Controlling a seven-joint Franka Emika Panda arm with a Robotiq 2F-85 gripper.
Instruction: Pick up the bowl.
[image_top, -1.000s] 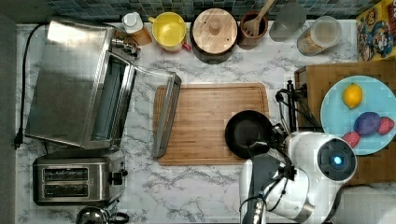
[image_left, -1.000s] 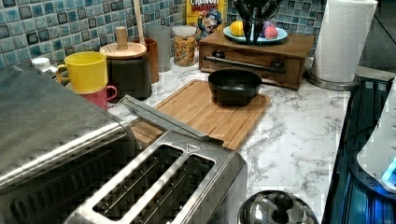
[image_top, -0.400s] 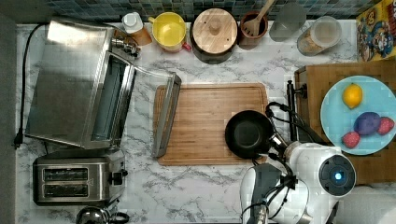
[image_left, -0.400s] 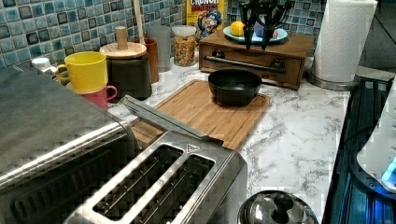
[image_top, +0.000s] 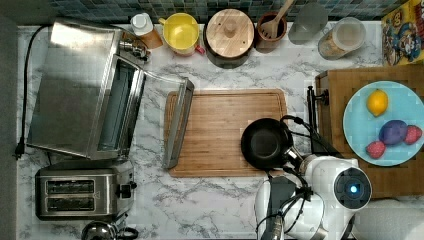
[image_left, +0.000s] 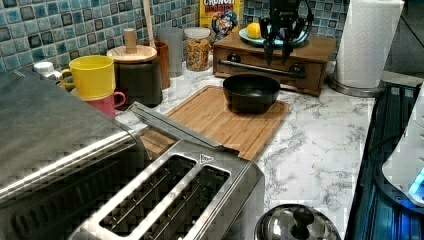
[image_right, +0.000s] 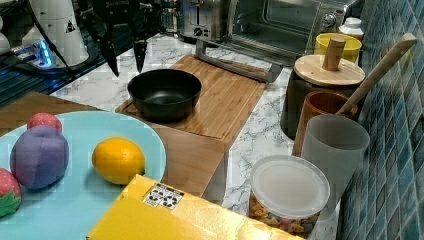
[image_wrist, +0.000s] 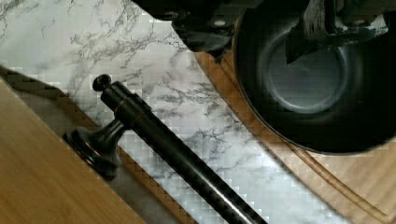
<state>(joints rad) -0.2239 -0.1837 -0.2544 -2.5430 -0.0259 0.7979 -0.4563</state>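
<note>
Below the jaws (spread apart, holding nothing) sits the bowl, untouched.

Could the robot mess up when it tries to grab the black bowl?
Maybe. The open gripper hangs above the bowl, near its rim, so one finger could knock the rim and push the bowl instead of catching it. The bowl sits near the corner of the cutting board, so a push might slide it off. The dark drawer handle is close too, and the gripper might bump it.
</note>
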